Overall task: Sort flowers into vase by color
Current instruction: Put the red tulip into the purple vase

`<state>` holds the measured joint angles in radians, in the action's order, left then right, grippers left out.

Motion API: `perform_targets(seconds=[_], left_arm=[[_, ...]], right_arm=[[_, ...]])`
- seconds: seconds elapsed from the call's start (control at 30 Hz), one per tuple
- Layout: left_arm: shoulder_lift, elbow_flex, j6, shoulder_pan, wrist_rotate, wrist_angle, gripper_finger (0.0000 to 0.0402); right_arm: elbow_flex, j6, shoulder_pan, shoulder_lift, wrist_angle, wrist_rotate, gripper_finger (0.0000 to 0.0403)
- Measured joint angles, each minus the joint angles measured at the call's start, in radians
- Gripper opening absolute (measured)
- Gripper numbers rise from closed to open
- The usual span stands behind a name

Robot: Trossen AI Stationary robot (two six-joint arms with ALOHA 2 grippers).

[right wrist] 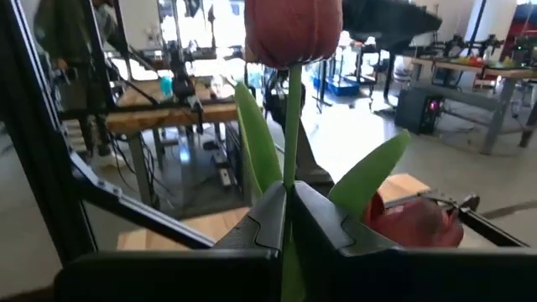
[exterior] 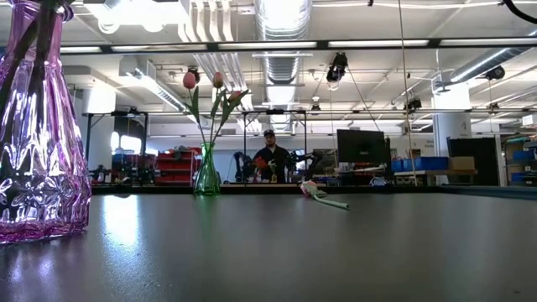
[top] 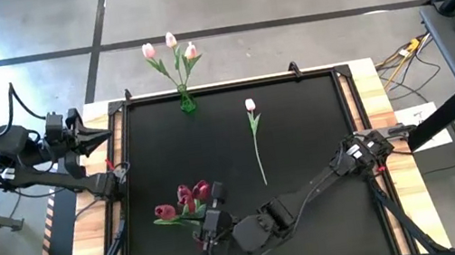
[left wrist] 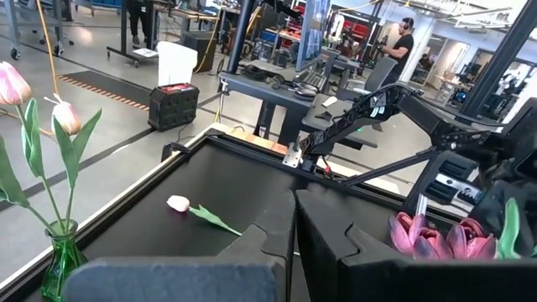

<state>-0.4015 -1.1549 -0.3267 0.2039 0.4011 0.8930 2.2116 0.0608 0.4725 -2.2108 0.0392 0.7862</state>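
A green vase (top: 187, 103) at the table's far edge holds three pale pink tulips (top: 171, 49). A further pale pink tulip (top: 255, 137) lies flat on the mat at mid-table. Near the front left stands a purple glass vase (exterior: 38, 126) with dark magenta tulips (top: 184, 200); the high view hides the vase under those heads. My right gripper (top: 206, 232) hangs beside those heads, shut on one dark red tulip (right wrist: 294, 29). My left gripper (left wrist: 294, 226) waits shut and empty beyond the table's left edge. My right gripper pinches the dark red tulip's green stem (right wrist: 289, 172) between its two fingers, a little below the head, where the leaves spread. The fingers lie level and across the stem. The tulip stands upright, head above the fingers; the gripper hides its lower stem.
Black frame rails run along the table's edges (top: 123, 162). Bare mat lies between the two vases and to the right of the lying tulip. A person (exterior: 270, 155) sits in the room far behind the table.
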Motion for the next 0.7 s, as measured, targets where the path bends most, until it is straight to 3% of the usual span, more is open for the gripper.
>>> perform_targets(seconds=[0.43,0.7], left_arm=[[0.0,0.0,0.0,0.0,0.0,-0.002,0.0],[0.0,0.0,0.0,0.0,0.0,-0.002,0.0]], right_arm=[[0.0,0.062,0.001,0.0,-0.094,0.0,0.0019],[0.0,0.136,0.001,0.0,-0.149,-0.008,0.0108]])
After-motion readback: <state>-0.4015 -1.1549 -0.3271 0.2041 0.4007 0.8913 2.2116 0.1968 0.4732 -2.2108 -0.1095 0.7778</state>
